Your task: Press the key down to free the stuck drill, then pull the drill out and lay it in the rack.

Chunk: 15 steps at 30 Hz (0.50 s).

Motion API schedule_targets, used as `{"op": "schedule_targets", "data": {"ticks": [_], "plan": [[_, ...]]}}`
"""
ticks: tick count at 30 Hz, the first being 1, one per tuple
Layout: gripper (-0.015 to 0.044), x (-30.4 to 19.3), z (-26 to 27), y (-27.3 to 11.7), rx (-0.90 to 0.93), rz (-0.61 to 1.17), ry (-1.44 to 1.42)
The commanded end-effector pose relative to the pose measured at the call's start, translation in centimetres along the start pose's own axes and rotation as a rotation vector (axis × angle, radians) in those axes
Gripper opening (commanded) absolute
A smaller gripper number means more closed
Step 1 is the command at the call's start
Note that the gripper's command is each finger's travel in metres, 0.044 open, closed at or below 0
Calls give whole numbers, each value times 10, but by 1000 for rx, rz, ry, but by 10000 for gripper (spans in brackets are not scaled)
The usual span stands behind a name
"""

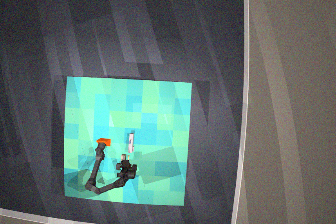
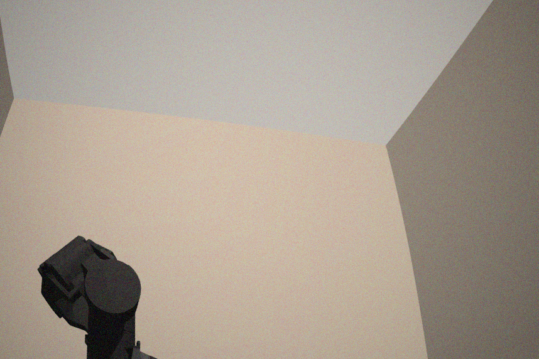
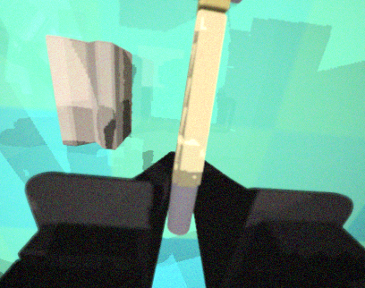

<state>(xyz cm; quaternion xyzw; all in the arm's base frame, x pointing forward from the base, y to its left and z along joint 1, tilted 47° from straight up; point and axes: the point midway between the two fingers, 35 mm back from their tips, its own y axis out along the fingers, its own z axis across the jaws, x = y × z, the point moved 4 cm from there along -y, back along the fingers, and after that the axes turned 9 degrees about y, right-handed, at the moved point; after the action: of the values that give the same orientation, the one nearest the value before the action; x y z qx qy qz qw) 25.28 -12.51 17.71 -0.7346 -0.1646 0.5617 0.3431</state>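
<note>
My gripper (image 1: 126,160) (image 3: 182,158) is shut on the drill (image 1: 128,157) (image 3: 201,94), a long cream bar with a tan collar at its far end and a rounded purple end between my fingers. The far tip is cut off at the wrist view's top edge. The rack, a pinkish-grey grooved block (image 1: 123,156) (image 3: 85,89), stands left of the drill, with no drill in its groove. A long white block (image 1: 130,142) with a small dark part lies ahead of the drill, apart from it in the top view; I cannot make out the key on it.
The arm's orange base (image 1: 104,141) is left of the white block. The arm (image 1: 94,171) (image 2: 110,287) bends around from it to the gripper. All this is on the patchy green-blue square mat (image 1: 173,91), on a dark floor with pale edges. The exterior view shows mostly walls.
</note>
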Motion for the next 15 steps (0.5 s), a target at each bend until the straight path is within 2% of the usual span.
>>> {"op": "schedule_targets", "data": {"ticks": [1, 15], "plan": [[0, 0, -1, -3, -5, 1, 5], [0, -1, -1, -8, -5, 1, 5]]}}
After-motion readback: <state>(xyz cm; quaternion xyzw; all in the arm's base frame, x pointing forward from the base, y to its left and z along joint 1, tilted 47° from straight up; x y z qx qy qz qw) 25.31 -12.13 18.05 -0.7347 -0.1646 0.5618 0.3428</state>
